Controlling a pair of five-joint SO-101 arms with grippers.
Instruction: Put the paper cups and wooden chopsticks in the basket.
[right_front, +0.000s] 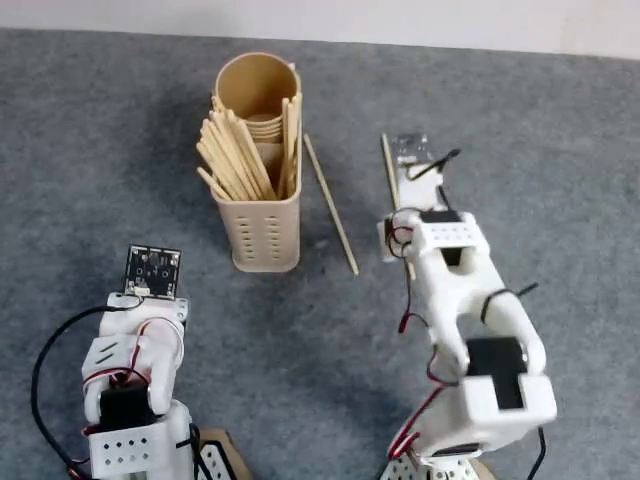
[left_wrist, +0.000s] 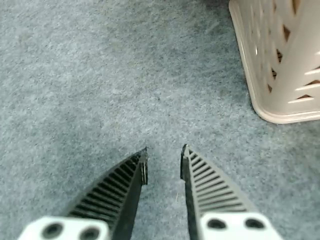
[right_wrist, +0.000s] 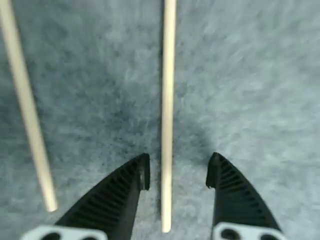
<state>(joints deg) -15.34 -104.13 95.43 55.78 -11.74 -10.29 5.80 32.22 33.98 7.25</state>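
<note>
1. My left gripper (left_wrist: 164, 155) hangs low over the grey mat (right_front: 520, 120), out to the left of the basket (right_front: 262, 215) and nearer the arm bases. Its jaws are parted by a narrow gap and hold nothing.
2. The basket stands upright at mid-table. The paper cups (right_front: 256, 88) sit nested in its far end, with a bundle of chopsticks (right_front: 235, 155) leaning in front of them, so I judge most of the job done.
3. Just right of the basket, the nearer chopstick (right_front: 330, 205) lies flat on the mat, close to the basket wall, though I can't tell whether it touches.
4. Further right of the basket lies the farther chopstick (right_wrist: 168, 100), roughly parallel to the first and partly under my right arm.
5. My right gripper (right_wrist: 177, 165) is down over that stick with its jaws partly open, one on each side of it. Nothing is gripped yet.
6. Handling, as I judge it: the stick is light, stiff and thin, and it lies flush on the mat (soft pile, so the tips can press in slightly). I'd close across its width near the middle so it lifts level. Held near an end it would likely swivel in the jaws.
</note>
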